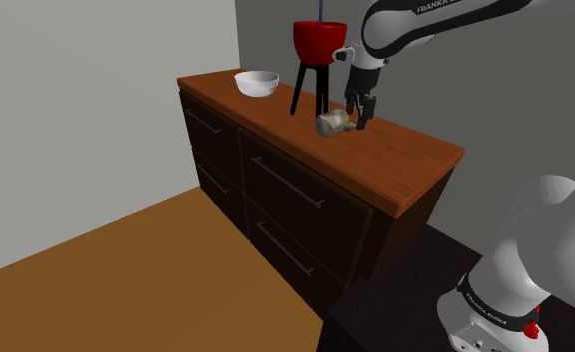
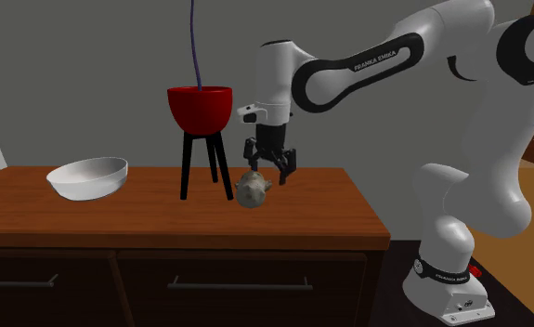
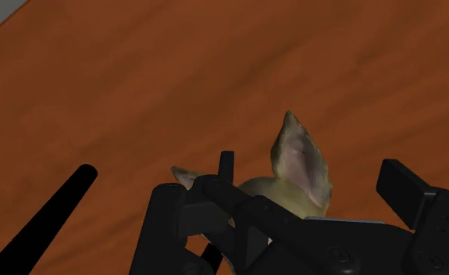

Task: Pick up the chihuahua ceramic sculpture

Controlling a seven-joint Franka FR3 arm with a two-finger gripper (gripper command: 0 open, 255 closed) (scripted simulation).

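The chihuahua sculpture (image 1: 330,124) is a small tan figure lying on its side on the brown cabinet top (image 1: 415,160), just in front of the black stand's legs. My black gripper (image 1: 359,116) points down at it from above, fingers apart. In the second exterior view the sculpture (image 2: 253,190) sits under and slightly left of the gripper (image 2: 271,168). In the wrist view a pointed ear (image 3: 299,160) of the sculpture rises between the fingers (image 3: 168,226), with a gap to the other finger. The body is hidden behind the hand.
A red bowl on a black three-legged stand (image 1: 313,62) rises close behind the sculpture; one stand leg (image 3: 47,223) passes near the fingers. A white bowl (image 1: 257,83) sits further along the cabinet top. The cabinet's front edge (image 2: 181,240) is nearby.
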